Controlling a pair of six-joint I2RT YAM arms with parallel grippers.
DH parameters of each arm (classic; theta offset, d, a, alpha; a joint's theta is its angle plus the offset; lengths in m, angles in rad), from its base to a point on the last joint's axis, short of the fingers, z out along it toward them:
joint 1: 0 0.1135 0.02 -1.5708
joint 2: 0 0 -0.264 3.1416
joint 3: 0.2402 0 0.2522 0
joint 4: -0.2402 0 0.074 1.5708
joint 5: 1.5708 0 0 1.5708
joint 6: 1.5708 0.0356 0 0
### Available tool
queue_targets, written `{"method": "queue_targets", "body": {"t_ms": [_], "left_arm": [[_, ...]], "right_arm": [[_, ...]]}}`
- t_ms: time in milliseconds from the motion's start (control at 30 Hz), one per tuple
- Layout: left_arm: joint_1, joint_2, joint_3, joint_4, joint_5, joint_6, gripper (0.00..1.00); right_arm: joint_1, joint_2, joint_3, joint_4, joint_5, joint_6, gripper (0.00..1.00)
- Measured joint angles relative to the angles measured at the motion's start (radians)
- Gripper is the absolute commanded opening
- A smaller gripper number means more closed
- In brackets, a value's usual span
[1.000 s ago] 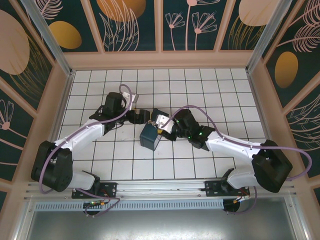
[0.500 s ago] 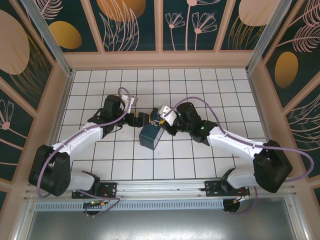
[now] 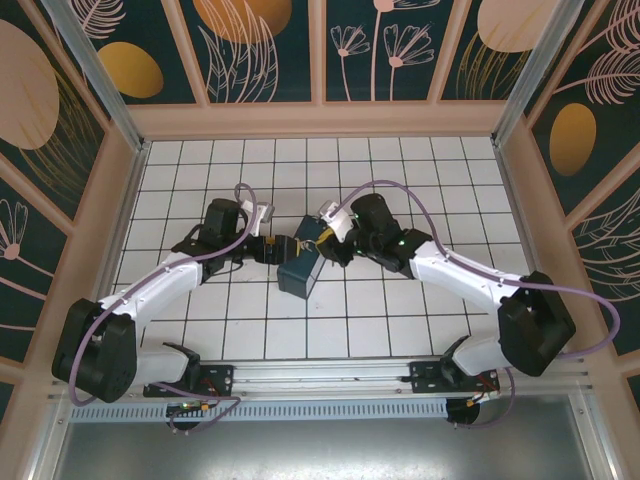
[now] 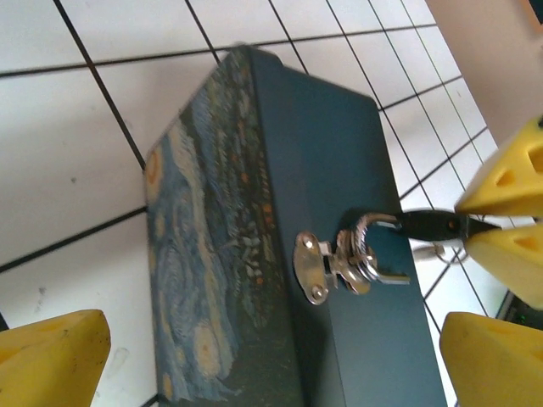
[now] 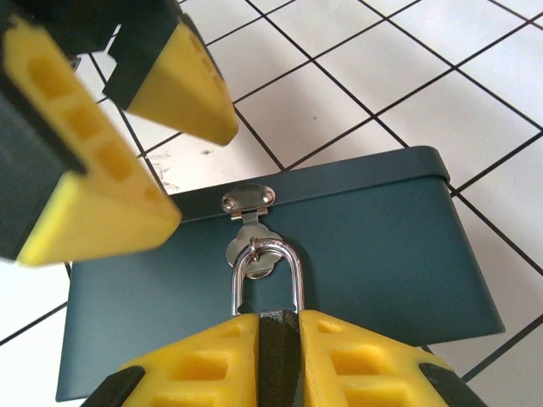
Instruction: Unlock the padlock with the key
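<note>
The dark padlock point(image 5: 280, 348) hangs by its thin metal shackle point(image 5: 267, 267) through the silver hasp point(image 5: 248, 201) of the blue Starry Night tin box point(image 3: 299, 272). My right gripper point(image 5: 278, 320) is shut on the padlock's body and also appears in the top view point(image 3: 328, 243). In the left wrist view the padlock point(image 4: 428, 225) sits between the right arm's yellow fingers point(image 4: 509, 174). My left gripper point(image 4: 276, 339) is open and empty, facing the box's latch side point(image 3: 277, 248). A small silvery bit point(image 4: 433, 252) shows under the padlock; I cannot tell whether it is the key.
The box lies on a white tiled floor point(image 3: 400, 180) enclosed by wooden walls point(image 3: 320, 120). Both wrists crowd the box from the left and from the right. Purple cables loop over each arm.
Both wrists have stayed close around the box. The left gripper came nearer and lower on the left side, and the right wrist rose a little and turned.
</note>
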Motion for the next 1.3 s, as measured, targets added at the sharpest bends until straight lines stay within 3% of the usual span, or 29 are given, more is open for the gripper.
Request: {"method": "queue_targets", "body": {"t_ms": [400, 667, 1067, 1300], "left_arm": [[0.0, 0.001, -0.011, -0.011, 0.046, -0.001, 0.99], [0.0, 0.005, -0.016, -0.01, 0.073, -0.008, 0.99], [-0.019, 0.011, -0.041, 0.04, 0.147, -0.077, 0.99], [-0.027, 0.011, -0.041, 0.064, 0.167, -0.127, 0.99]], "right_arm": [[-0.052, 0.053, 0.058, -0.105, -0.044, 0.0, 0.25], [-0.052, 0.063, 0.079, -0.157, -0.065, 0.012, 0.0], [-0.054, 0.087, 0.122, -0.219, -0.146, 0.254, 0.0], [-0.086, 0.079, 0.122, -0.232, -0.215, 0.47, 0.0]]}}
